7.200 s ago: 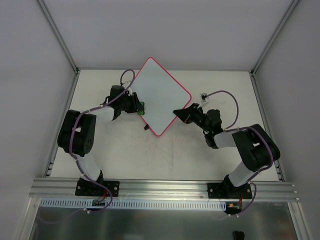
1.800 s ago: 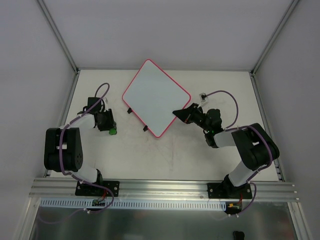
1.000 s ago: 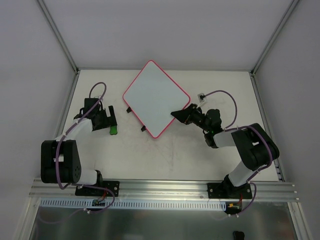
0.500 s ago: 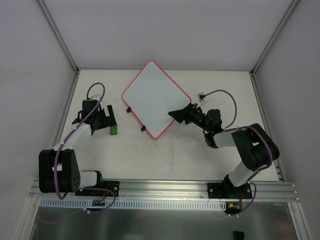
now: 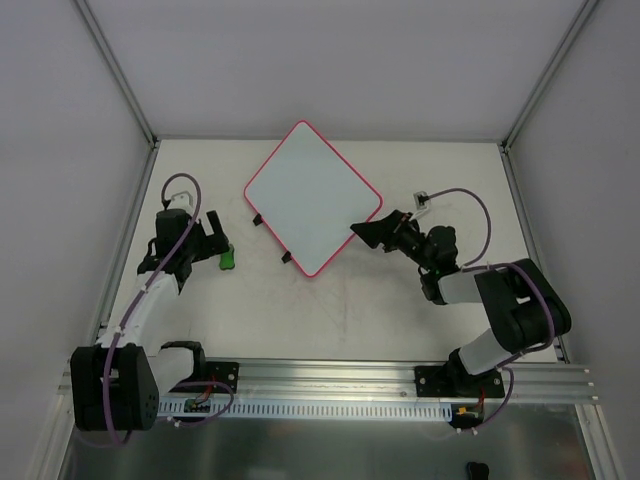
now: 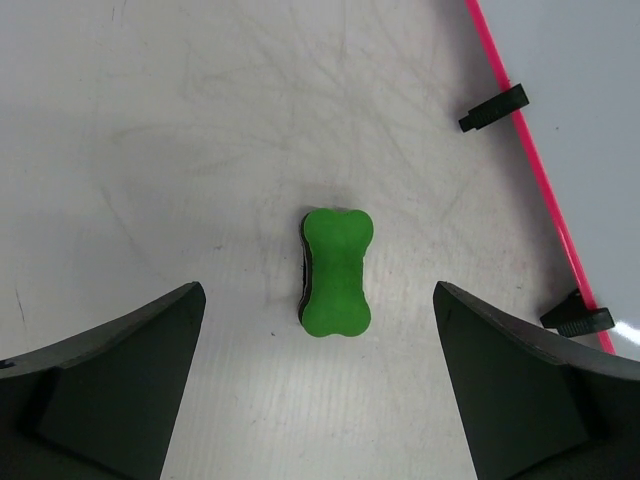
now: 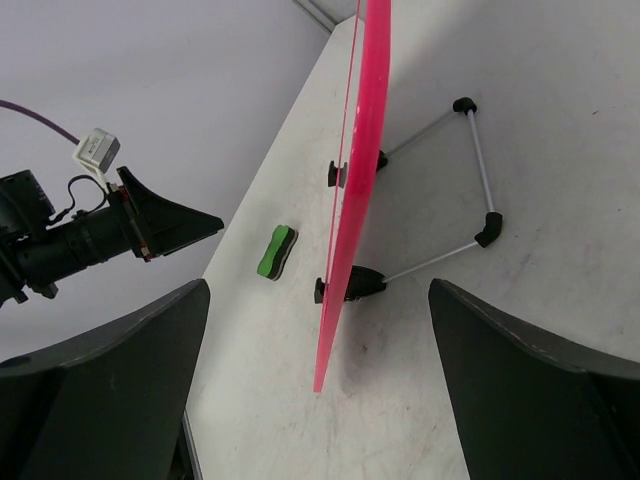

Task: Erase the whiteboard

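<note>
You have the whiteboard propped on its stand, rim just ahead of the right gripper (fingers spread, gripping nothing); left of the whiteboard, the left gripper gapes toward the eraser.

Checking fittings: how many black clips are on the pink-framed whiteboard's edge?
2 black clips, on the pink-framed whiteboard's edge facing the green bone-shaped eraser: one farther back, one nearer.

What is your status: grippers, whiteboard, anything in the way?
Left gripper open, empty, above green eraser lying on table. Right gripper open at edge of whiteboard, not gripping. Board propped on wire stand, no writing visible. Nothing in the way.
</note>
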`<move>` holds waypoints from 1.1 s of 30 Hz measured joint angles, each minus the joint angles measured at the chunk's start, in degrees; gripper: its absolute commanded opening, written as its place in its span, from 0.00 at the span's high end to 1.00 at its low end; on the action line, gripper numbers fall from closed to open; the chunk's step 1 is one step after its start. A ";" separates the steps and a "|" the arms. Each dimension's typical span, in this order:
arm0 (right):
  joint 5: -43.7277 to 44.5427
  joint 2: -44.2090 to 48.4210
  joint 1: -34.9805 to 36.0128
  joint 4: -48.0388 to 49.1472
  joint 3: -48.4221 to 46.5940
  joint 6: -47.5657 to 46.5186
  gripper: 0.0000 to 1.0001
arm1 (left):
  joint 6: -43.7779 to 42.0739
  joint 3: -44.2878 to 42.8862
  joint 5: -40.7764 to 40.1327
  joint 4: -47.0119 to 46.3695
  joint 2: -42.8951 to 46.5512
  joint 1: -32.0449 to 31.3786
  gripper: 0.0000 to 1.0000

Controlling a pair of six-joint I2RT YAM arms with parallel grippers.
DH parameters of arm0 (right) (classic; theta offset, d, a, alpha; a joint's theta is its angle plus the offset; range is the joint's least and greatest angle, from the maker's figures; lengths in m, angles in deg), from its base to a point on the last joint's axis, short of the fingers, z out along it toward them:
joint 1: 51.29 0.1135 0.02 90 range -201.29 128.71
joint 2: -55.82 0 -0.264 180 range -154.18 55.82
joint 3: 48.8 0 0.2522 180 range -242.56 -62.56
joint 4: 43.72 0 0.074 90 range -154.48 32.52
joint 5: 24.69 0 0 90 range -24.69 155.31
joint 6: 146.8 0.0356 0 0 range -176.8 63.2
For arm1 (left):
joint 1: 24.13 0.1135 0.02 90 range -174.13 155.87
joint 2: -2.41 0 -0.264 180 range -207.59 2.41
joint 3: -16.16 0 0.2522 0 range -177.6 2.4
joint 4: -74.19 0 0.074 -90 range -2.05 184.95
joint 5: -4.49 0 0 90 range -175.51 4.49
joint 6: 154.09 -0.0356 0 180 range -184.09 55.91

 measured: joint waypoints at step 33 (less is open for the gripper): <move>27.19 75.17 -5.46 -70.62 12.55 -24.13 0.01 | 3.82 19.82 9.31 -17.38 24.02 0.00 0.01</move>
